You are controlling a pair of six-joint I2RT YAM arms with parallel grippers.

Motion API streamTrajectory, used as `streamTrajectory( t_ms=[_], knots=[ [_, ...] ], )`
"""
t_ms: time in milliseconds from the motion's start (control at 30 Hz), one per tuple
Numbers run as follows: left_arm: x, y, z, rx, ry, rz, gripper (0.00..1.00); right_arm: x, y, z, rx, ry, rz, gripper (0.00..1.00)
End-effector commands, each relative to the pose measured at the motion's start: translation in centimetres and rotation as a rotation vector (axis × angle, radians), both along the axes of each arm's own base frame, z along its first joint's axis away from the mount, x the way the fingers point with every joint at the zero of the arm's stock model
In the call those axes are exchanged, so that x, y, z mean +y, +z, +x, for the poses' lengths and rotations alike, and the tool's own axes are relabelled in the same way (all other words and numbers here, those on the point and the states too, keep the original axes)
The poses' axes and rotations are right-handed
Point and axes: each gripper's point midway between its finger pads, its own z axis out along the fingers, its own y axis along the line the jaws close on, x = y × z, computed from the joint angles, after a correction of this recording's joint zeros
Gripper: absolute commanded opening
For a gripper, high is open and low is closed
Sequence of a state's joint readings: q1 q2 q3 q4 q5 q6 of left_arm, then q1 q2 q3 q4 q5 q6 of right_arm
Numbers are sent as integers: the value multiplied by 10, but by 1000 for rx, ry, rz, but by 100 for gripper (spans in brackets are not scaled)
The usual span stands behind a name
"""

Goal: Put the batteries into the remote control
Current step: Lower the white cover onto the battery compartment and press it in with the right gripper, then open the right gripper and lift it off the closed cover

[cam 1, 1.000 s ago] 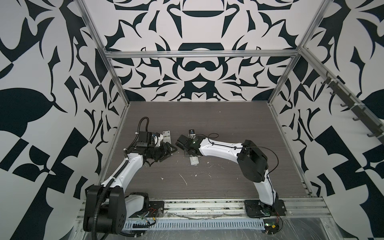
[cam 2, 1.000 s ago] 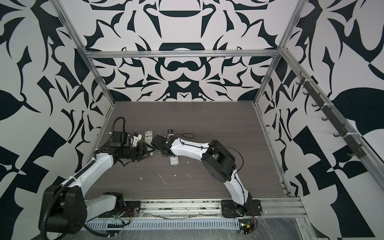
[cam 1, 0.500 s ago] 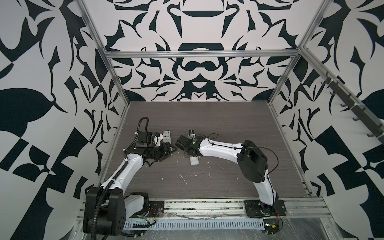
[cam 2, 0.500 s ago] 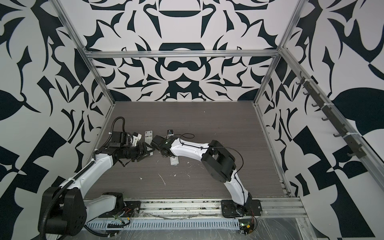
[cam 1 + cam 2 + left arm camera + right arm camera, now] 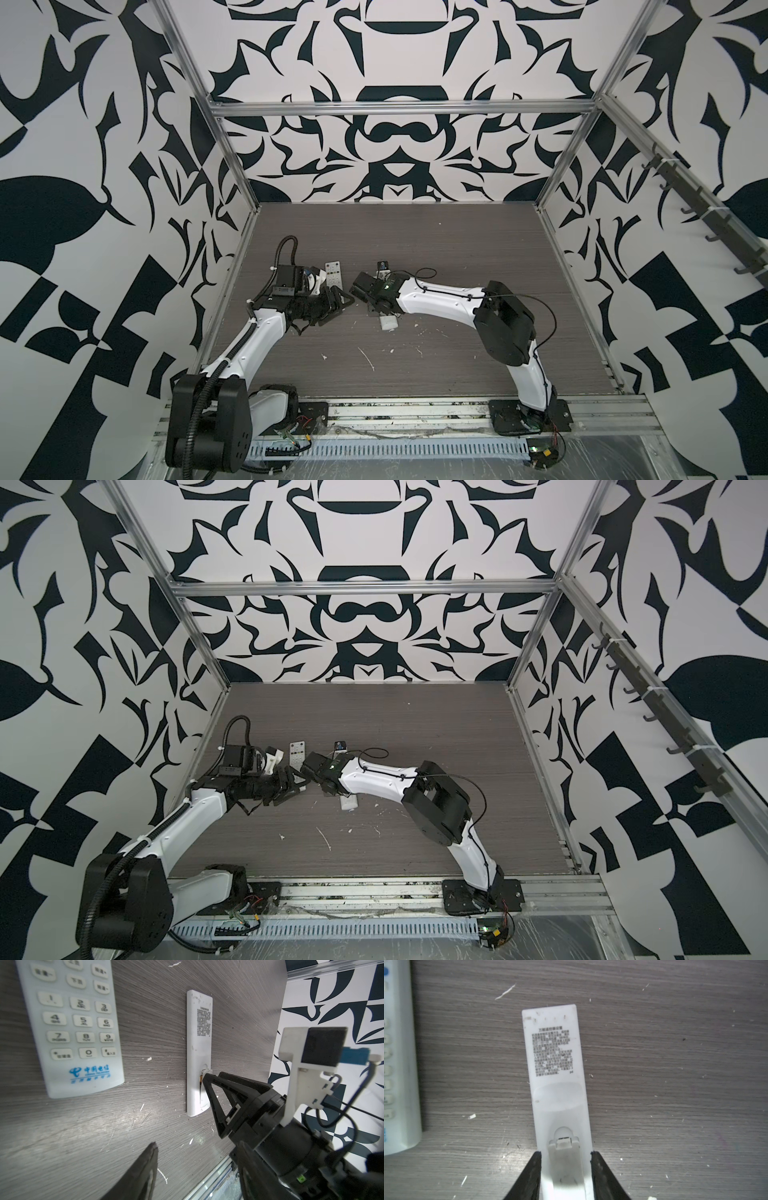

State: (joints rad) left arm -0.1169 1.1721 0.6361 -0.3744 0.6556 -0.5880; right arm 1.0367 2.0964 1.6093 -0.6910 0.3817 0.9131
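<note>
slim remote (image 5: 556,1084) flat on table (image 5: 145,1012), back up, just beside keypad remote (image 5: 76,1028). right fingers (image 5: 529,1178) astride its battery cover (image 5: 564,1159) end, one at ea. side edge; clamped or just touching: cannot tell. coppery sliver (image 5: 200,1082) under cover lip, id unclear. left fingers (image 5: 143,1172) apart, empty, near keypad remote's logo end.

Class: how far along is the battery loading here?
Done: no loose batteries in view; a coppery glint shows under the cover of the slim remote. In hand: right gripper straddles that cover end. Remaining: seating the cover fully, perhaps; left gripper hangs open, empty.
</note>
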Motion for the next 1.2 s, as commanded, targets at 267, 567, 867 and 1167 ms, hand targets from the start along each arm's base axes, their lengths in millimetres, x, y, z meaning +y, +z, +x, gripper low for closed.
streamTrajectory(
  t_ms=[267, 567, 867, 1167],
  knots=[
    [-1, 3, -2, -8, -4, -18, 64, -2, 47, 4, -63, 1, 51, 48],
    [-1, 3, -1, -12, -5, -23, 64, -18, 19, -5, 39, -58, 82, 48],
    [-1, 2, -1, -5, -4, -23, 64, -23, -2, -4, 83, -98, 98, 46],
    [-1, 1, 0, -4, -6, -26, 64, -23, -13, 0, 100, -104, 110, 45]
  ],
)
